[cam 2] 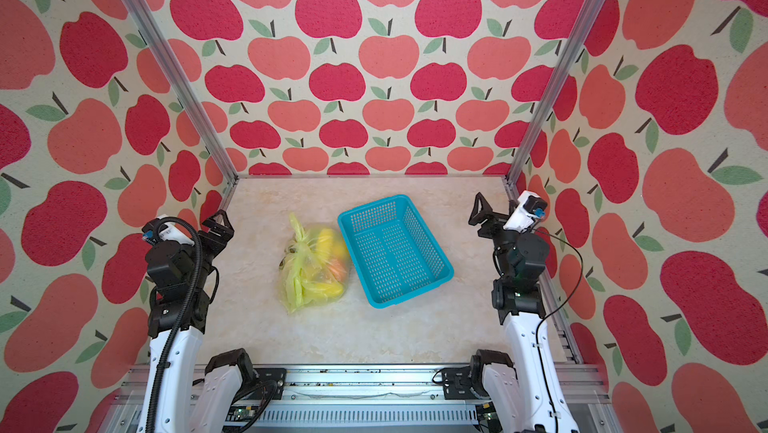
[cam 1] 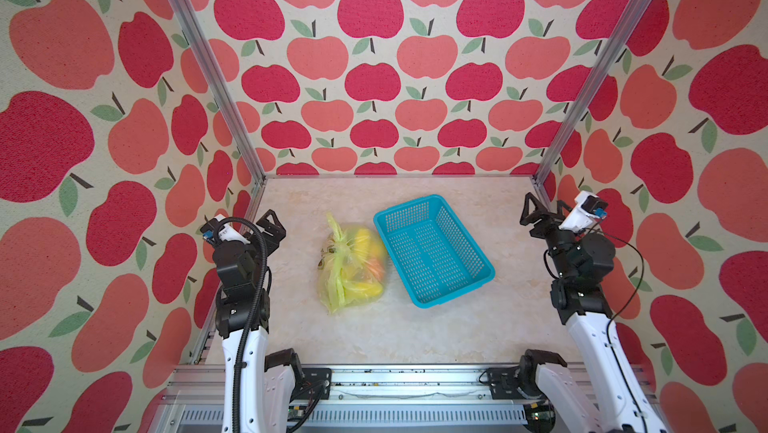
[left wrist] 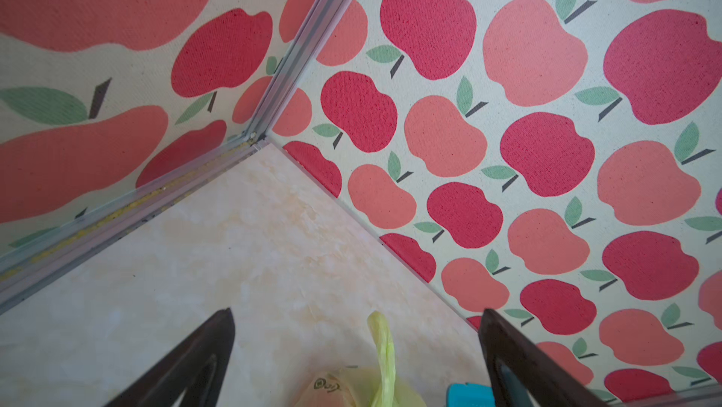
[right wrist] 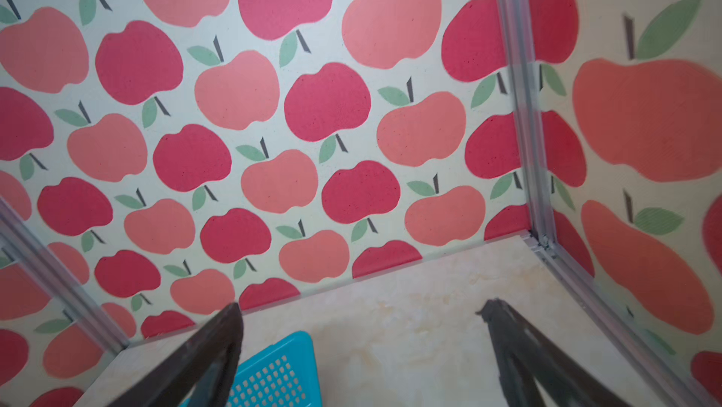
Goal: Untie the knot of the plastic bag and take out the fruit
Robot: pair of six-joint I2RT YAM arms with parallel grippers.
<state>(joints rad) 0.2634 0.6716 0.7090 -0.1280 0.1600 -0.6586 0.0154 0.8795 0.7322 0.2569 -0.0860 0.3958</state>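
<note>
Top views: tied plastic bag (cam 1: 353, 281) mid-table, just beside blue basket (cam 1: 432, 252).
Open stretch of pale marbled table (cam 1: 415, 335) between bag and each arm; basket at bag's right, tilted askew, apple-print walls (cam 1: 374, 78) all round. Raised near table's side edges, left gripper (cam 1: 274, 229) and right gripper (cam 1: 544, 208), well apart from bag, jaws spread wide, gripping nothing. Bag thin, yellow-green, crinkled, lying on its side; knot (cam 1: 340, 244) brighter lime, bunched along bag's left half, one loop end poking toward back wall. Yellow and orange fruit (cam 1: 368, 240) showing through plastic.
</note>
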